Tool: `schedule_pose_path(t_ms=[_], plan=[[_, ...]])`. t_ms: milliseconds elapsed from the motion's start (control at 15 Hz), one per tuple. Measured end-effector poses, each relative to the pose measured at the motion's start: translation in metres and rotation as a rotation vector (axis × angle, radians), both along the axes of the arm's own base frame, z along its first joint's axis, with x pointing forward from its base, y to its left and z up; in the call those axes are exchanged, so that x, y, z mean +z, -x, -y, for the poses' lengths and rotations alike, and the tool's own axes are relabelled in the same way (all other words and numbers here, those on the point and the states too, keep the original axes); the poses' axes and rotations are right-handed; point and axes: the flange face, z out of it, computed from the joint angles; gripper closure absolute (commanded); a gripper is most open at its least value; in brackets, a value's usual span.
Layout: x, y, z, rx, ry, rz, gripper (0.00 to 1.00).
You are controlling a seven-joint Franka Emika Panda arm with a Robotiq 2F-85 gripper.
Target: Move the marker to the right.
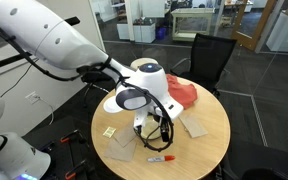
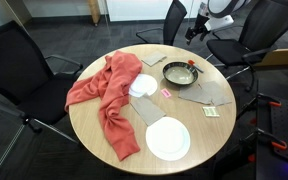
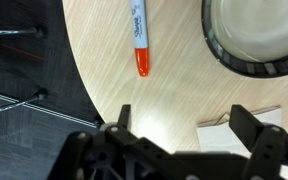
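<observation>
The marker [image 3: 139, 40] lies flat on the wooden round table [image 3: 104, 60] near its edge; it has a whitish body and a red cap. It shows as a small red stick in both exterior views [image 1: 161, 158] [image 2: 167, 94]. My gripper [image 3: 184, 125] is open and empty and hovers above the table. In the wrist view the marker lies beyond the fingertips, toward the picture's top, apart from them. In an exterior view the gripper [image 1: 156, 135] hangs over the table's middle. A dark-rimmed bowl [image 3: 254, 35] sits beside the marker.
A big red cloth [image 2: 104, 95] drapes over one side of the table. A white plate [image 2: 169, 138], flat pale cards [image 3: 234, 135] [image 1: 194, 125] and a small yellowish tag [image 2: 211, 112] lie on the top. Black office chairs [image 2: 19, 60] ring the table.
</observation>
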Motion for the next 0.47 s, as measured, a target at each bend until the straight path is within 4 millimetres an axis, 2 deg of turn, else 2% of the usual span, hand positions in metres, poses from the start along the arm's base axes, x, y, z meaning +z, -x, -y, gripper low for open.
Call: schedule_pose_path(t_ms=[200,467], plan=[[0.024,0.008,-0.024,0.0,-0.022,0.006,0.0],[0.04,0.022,-0.05,-0.001,-0.045,0.006,0.0]])
